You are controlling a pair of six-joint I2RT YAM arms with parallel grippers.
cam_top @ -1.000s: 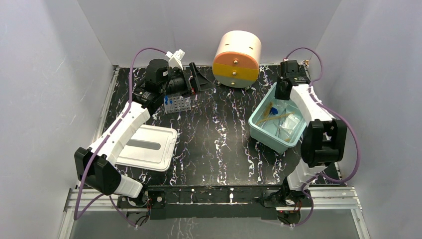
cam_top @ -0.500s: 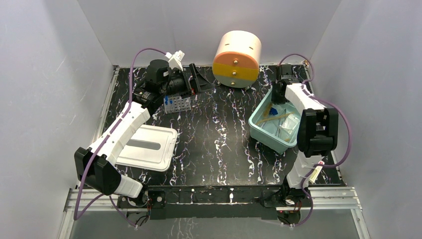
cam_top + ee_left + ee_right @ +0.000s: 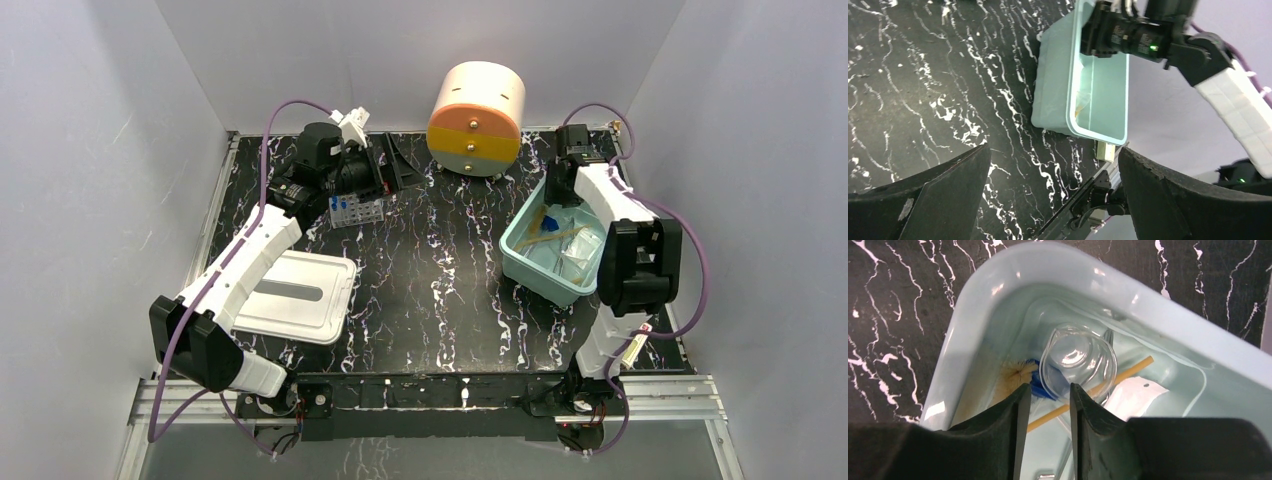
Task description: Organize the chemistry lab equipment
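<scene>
Hovering: right tool (image 3: 1048, 390) parted over clear beaker (image 3: 1078, 357) | glossy mint bin (image 3: 955, 340) | left tool (image 3: 1053, 149) spread wide

**Gloss in the bin, sheen on the table**

The table (image 3: 430, 290) has a black, white-veined, marble-look top with a slight sheen. The bin (image 3: 1168, 315) is smooth, glossy pale-green plastic. Inside it, the beaker (image 3: 1078, 357) is clear and shiny, and the brush (image 3: 1015, 376) has fuzzy tan bristles. The lid (image 3: 300, 290) looks like matt white plastic. The drawer unit (image 3: 478, 100) is smooth and matt.
</scene>
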